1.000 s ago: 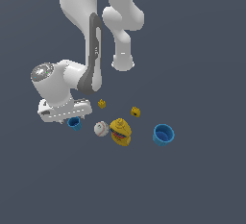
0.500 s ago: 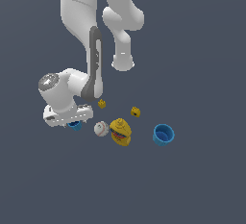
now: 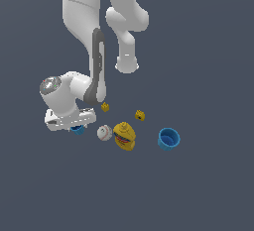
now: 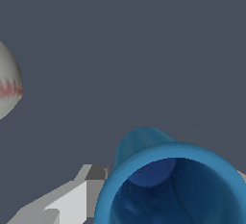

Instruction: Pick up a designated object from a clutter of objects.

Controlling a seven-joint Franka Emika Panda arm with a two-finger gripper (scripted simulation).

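Observation:
The designated object, a small bright-blue tapered cup (image 3: 77,129), stands at the exterior view's left end of the clutter of objects, mostly hidden under the white hand. My gripper (image 3: 74,124) is low over it, its fingers close in around it. In the wrist view the cup (image 4: 144,146) fills the space between the jaws, mouth toward the camera. One grey fingertip (image 4: 96,172) sits right beside the cup's rim and the other shows only as a sliver at the frame's edge. Whether the pads touch the cup wall is unclear.
A white baseball (image 3: 104,133) lies close beside the cup, also in the wrist view (image 4: 7,86). Past it are a yellow bottle (image 3: 124,136) with a red-blue label, two tiny yellow blocks (image 3: 105,107) (image 3: 140,115), and a larger blue cup (image 3: 168,139).
The hand has sunk a little and shifted slightly toward the exterior view's right, closing down over the small blue cup. The other objects have not moved.

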